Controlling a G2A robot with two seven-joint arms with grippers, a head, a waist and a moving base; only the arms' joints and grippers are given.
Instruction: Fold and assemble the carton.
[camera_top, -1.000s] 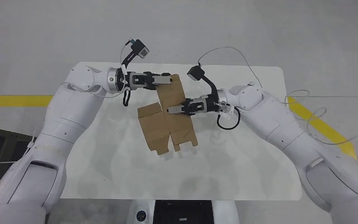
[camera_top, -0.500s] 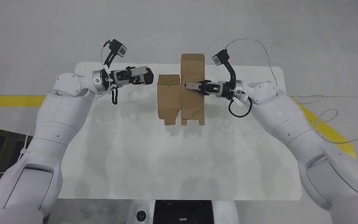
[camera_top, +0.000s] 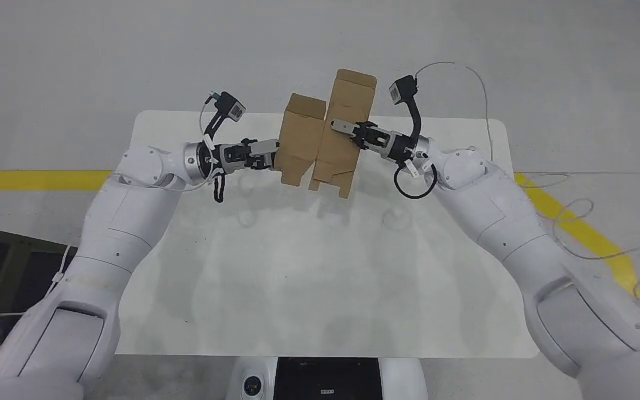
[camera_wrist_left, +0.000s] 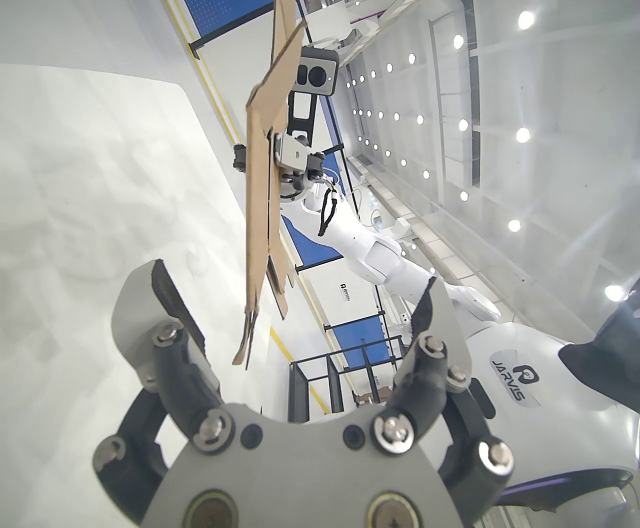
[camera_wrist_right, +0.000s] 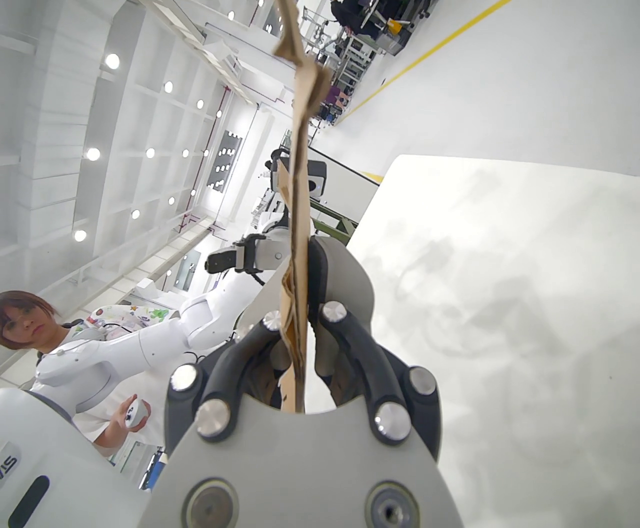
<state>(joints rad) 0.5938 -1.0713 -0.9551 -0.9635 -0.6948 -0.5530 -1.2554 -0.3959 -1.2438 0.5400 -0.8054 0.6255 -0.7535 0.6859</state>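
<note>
A flat brown carton (camera_top: 320, 135) is held roughly level above the far part of the white table (camera_top: 300, 290), with its flaps pointing to the far and near sides. My right gripper (camera_top: 341, 128) is shut on the carton's middle from the right side. In the right wrist view the carton (camera_wrist_right: 300, 165) runs edge-on between the closed fingers of my right gripper (camera_wrist_right: 300, 280). My left gripper (camera_top: 272, 155) is open just left of the carton's near left edge. In the left wrist view the carton (camera_wrist_left: 260, 200) is edge-on beyond my left gripper (camera_wrist_left: 295, 290), apart from both fingers.
Nothing else lies on the table. Its far edge (camera_top: 420, 120) runs right behind the carton, and the near half (camera_top: 320, 310) gives free room. A thin cable (camera_top: 460, 75) loops above my right arm.
The carton was held above the table with both grippers at it. My right gripper carried it roughly level toward the far edge; my left gripper let go, drew back, then returned to its left edge.
</note>
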